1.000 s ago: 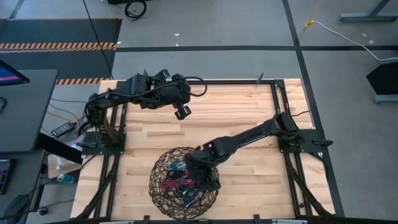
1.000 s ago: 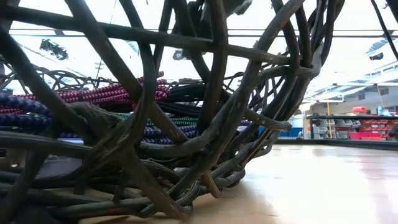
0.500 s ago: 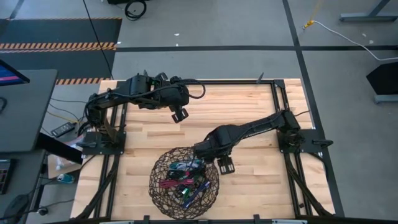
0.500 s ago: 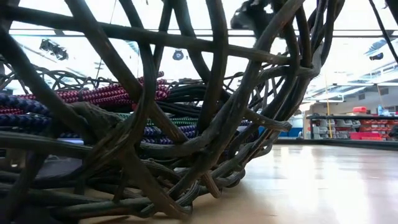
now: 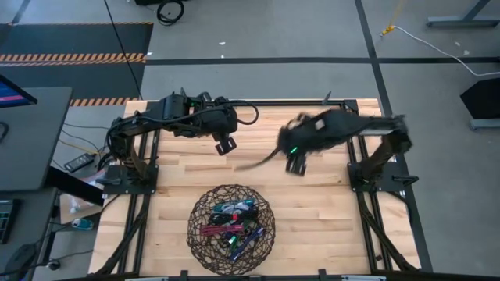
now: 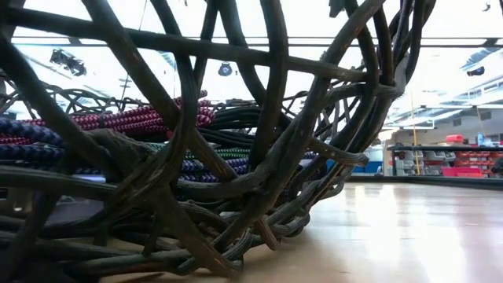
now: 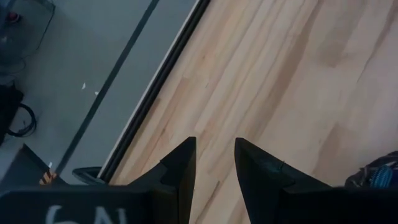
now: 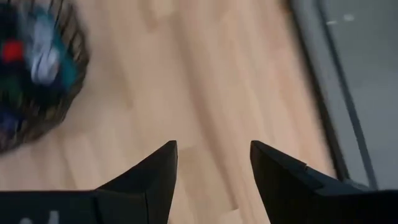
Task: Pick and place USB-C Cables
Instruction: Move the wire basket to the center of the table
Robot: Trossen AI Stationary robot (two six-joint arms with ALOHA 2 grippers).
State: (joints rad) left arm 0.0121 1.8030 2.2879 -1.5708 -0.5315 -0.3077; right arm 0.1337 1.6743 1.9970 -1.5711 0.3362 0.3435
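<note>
USB-C cables [image 5: 229,225] are lying heaped inside the wire basket [image 5: 197,234] at the lower centre of the high view. The right gripper [image 5: 297,162], fingers apart and empty, is hanging blurred over bare wood, upper right of centre. The left gripper [image 5: 226,144], fingers parted and empty, is waiting upper left. With no cables visible outside the basket, a wasted return pass seems the main risk.
</note>
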